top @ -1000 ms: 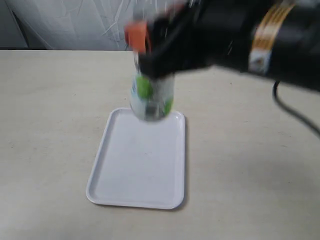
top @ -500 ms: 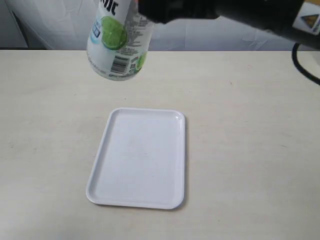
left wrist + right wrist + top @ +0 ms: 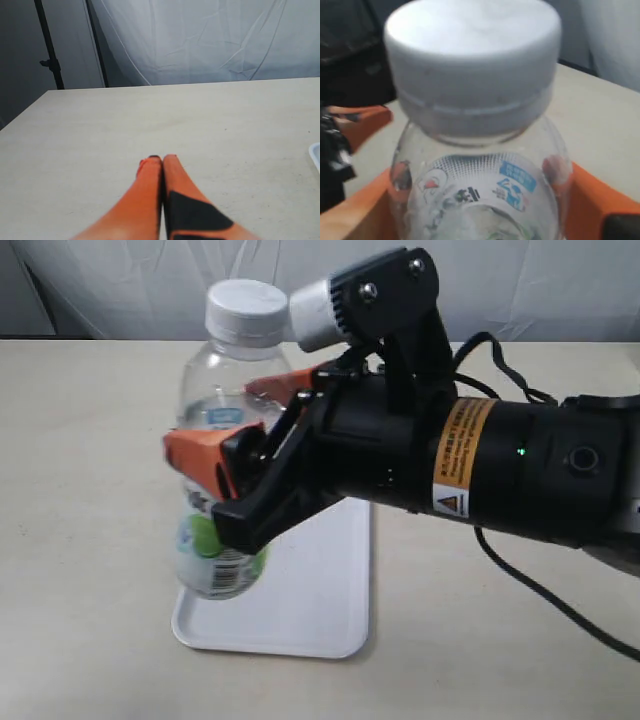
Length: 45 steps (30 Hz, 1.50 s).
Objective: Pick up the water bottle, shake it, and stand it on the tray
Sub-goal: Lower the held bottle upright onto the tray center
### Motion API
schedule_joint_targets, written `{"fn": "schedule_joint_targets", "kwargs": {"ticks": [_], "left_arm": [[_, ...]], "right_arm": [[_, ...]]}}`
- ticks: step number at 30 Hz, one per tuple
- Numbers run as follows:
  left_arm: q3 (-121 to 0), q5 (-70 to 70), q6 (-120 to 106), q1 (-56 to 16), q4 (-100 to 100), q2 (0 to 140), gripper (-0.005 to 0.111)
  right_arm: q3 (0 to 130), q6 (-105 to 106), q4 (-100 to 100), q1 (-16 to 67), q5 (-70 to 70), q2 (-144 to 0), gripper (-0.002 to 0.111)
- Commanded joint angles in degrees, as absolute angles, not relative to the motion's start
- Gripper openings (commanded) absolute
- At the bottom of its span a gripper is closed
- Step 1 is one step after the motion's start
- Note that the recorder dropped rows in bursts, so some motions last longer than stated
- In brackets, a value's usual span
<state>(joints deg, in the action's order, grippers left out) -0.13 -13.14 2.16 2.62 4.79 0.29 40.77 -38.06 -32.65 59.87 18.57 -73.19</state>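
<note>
The water bottle [image 3: 222,440] hangs upright in the air close to the exterior camera, white cap on top, green-and-white label low on its body. My right gripper [image 3: 245,435] is shut on its middle, orange fingers [image 3: 205,455] on both sides. The right wrist view is filled by the bottle's cap [image 3: 472,65] and clear shoulder [image 3: 480,190], with the orange fingers [image 3: 592,200] against it. The white tray [image 3: 320,590] lies flat on the table below, partly hidden by bottle and arm. My left gripper [image 3: 161,161] hovers over bare table, its orange fingers pressed together with nothing between them.
A beige table [image 3: 90,440] stretches around the tray, with a white cloth backdrop [image 3: 130,290] behind it. A corner of the tray [image 3: 316,152] shows in the left wrist view. A dark stand [image 3: 47,50] rises beyond the table's far edge there.
The held bottle swung from above the tray's far end up and left out of frame, then came back down close to the camera, now upright in front of the tray.
</note>
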Motion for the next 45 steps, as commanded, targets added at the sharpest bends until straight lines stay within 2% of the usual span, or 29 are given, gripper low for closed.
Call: {"fn": "schedule_joint_targets", "kwargs": {"ticks": [1,4,8,10,15,18,24,28,34,39,45], "left_arm": [[0.0,-12.9,2.6,2.7,4.8,0.0,0.000],[0.0,-12.9,2.6,2.7,4.8,0.0,0.000],[0.0,-12.9,2.6,2.7,4.8,0.0,0.000],[0.0,-12.9,2.6,2.7,4.8,0.0,0.000],[0.0,-12.9,2.6,2.7,4.8,0.0,0.000],[0.0,-12.9,2.6,2.7,4.8,0.0,0.000],[0.0,-12.9,2.6,2.7,4.8,0.0,0.000],[0.0,-12.9,2.6,2.7,4.8,0.0,0.000],[0.0,-12.9,2.6,2.7,4.8,0.0,0.000],[0.0,-12.9,2.6,2.7,4.8,0.0,0.000],[0.0,-12.9,2.6,2.7,4.8,0.0,0.000]], "right_arm": [[42.4,-32.5,-29.1,59.8,15.5,-72.6,-0.001],[44.4,-15.5,-17.9,54.7,3.4,-72.8,-0.001],[44.8,-15.1,-9.3,49.3,7.1,-72.4,-0.001],[44.8,-18.6,-7.8,51.6,11.5,-72.3,-0.001],[44.8,-18.3,-13.7,63.3,16.2,-73.4,-0.001],[44.8,-14.0,-14.0,64.4,13.9,-73.5,-0.001],[44.8,-4.6,-4.2,51.4,2.9,-72.5,-0.001],[44.8,-4.7,-2.4,48.1,2.5,-71.4,-0.001],[44.8,-4.8,-2.2,51.3,8.4,-71.3,-0.001],[42.8,-4.4,-3.7,53.4,25.0,-72.4,-0.001],[39.0,-3.3,-5.7,53.4,29.4,-76.8,-0.001]]}}
